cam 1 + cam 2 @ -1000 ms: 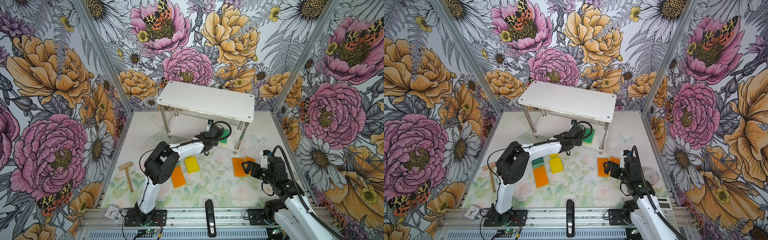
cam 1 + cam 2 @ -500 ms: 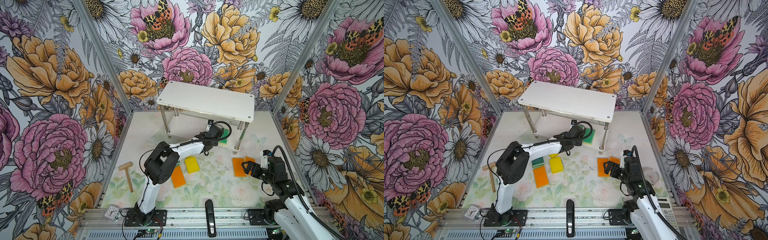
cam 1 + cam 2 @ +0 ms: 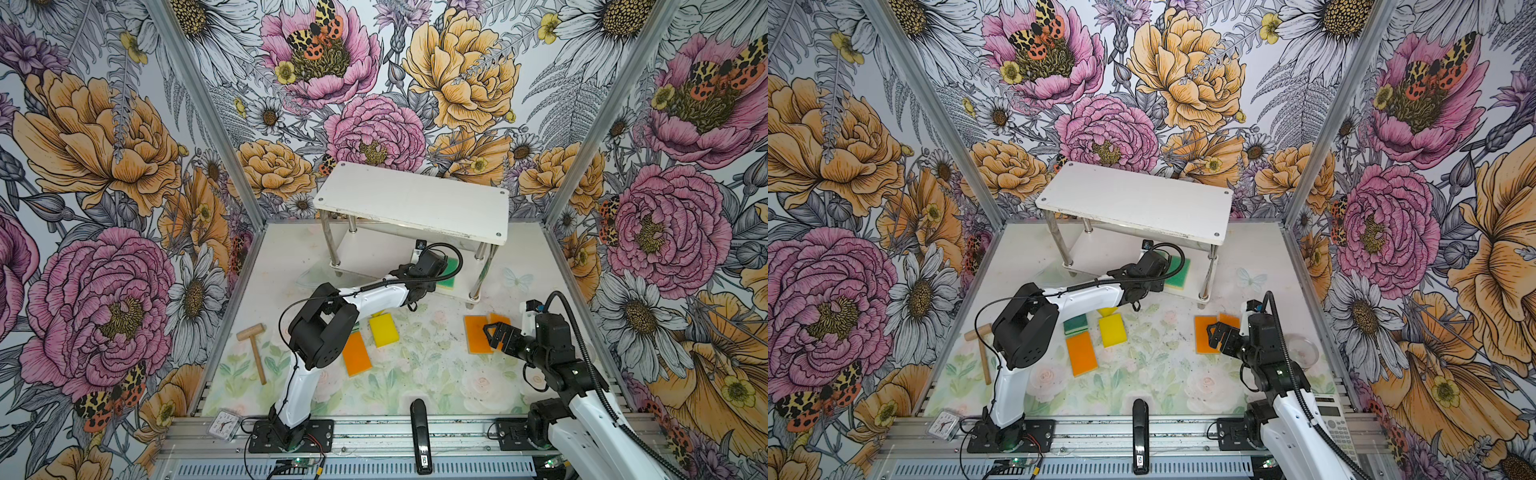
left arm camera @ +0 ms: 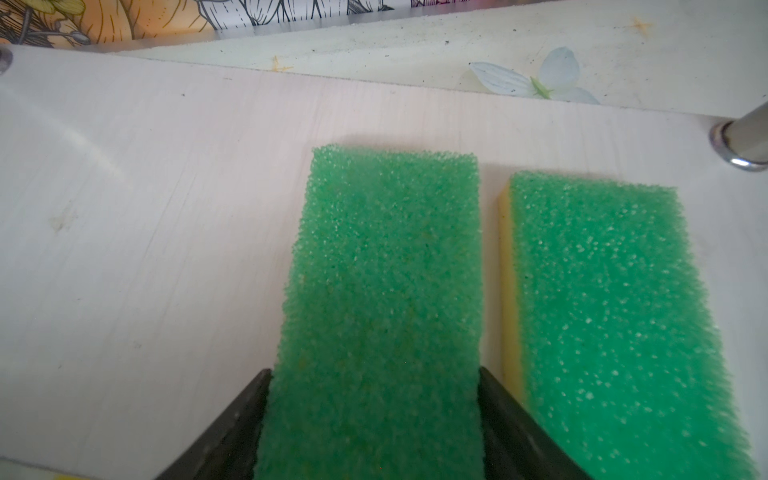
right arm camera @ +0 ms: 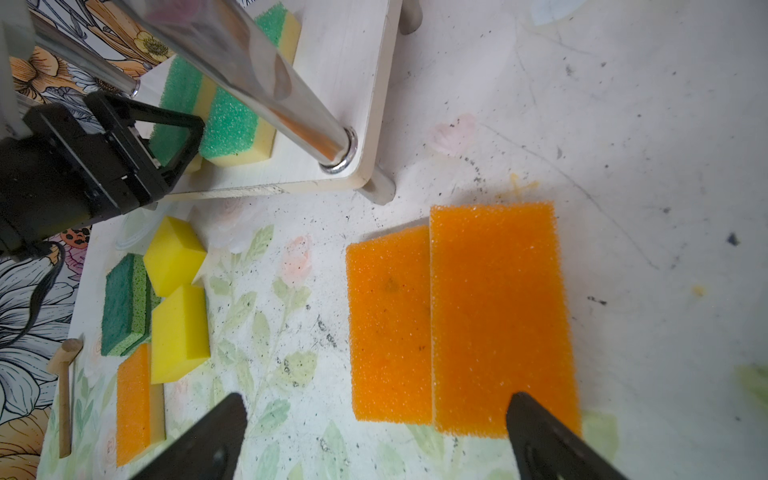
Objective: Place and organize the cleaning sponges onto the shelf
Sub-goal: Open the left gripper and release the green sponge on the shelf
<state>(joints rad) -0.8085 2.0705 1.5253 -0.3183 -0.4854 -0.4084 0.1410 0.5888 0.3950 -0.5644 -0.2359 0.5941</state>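
Nearest, R gripper hangs wide open over two orange sponges. The top orange sponge seems to lap the edge of the lower orange sponge, so a sloppy close could pinch both or shove one away. Mid-table, a third orange sponge, yellow sponge and dark green sponge lie bunched by the L arm's elbow; a low swing could plough thru them. Farther, L gripper sits under the shelf top board, its jaws against both long sides of a light green sponge. That one lies flat on the lower board, just beside a second light green sponge. Can't tell if it's pinched or only touched. If foam clings, pulling out drags it crooked, into its neighbour or off the front edge. Lifting too early knocks the wrist on the top board.
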